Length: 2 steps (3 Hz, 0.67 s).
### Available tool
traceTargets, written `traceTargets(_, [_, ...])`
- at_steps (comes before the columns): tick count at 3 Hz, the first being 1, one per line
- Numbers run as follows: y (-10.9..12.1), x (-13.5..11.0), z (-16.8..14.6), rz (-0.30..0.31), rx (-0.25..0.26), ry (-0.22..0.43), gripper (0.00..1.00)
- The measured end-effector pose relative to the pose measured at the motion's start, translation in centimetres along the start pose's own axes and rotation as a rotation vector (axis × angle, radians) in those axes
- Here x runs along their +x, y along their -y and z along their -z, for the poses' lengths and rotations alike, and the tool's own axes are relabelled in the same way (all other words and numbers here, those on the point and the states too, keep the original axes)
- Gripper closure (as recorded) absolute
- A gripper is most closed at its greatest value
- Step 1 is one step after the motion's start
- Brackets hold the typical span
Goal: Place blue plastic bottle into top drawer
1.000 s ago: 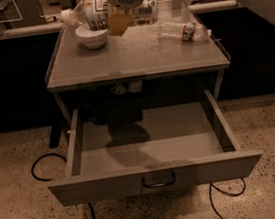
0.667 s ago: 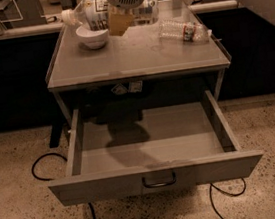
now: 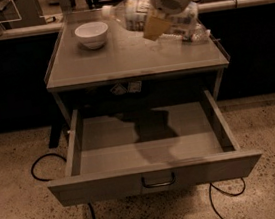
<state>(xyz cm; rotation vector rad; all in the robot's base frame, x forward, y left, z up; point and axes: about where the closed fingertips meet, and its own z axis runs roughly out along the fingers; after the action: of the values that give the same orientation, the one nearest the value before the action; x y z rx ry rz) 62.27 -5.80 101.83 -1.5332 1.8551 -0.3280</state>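
Observation:
The blue plastic bottle (image 3: 132,14), pale with a white cap and a printed label, is held on its side above the back of the table top, cap pointing left. My gripper (image 3: 155,22) comes down from the top right and is shut on the bottle's middle; one yellowish finger (image 3: 155,28) shows in front of it. The top drawer (image 3: 97,187) is pulled fully open below the table top, with its small curved handle (image 3: 158,182) at the front centre. Nothing lies inside the drawer; the arm's shadow falls across its floor.
A white bowl (image 3: 92,34) stands at the back left of the grey table top (image 3: 121,63). A small clear bottle (image 3: 193,29) lies at the back right, partly behind my arm. Black cables (image 3: 43,161) run over the speckled floor on both sides of the drawer.
My gripper has moved to the right, taking the blue plastic bottle with it from beside the bowl towards the table's back centre. The bowl and the drawer have not moved.

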Motion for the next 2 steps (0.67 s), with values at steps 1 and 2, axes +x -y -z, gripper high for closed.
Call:
traceTargets(1, [-2.95, 5.94, 0.85, -0.128, -0.060, -0.048, 1.00])
traceTargets(2, [-2.95, 5.94, 0.85, -0.128, -0.060, -0.048, 1.00])
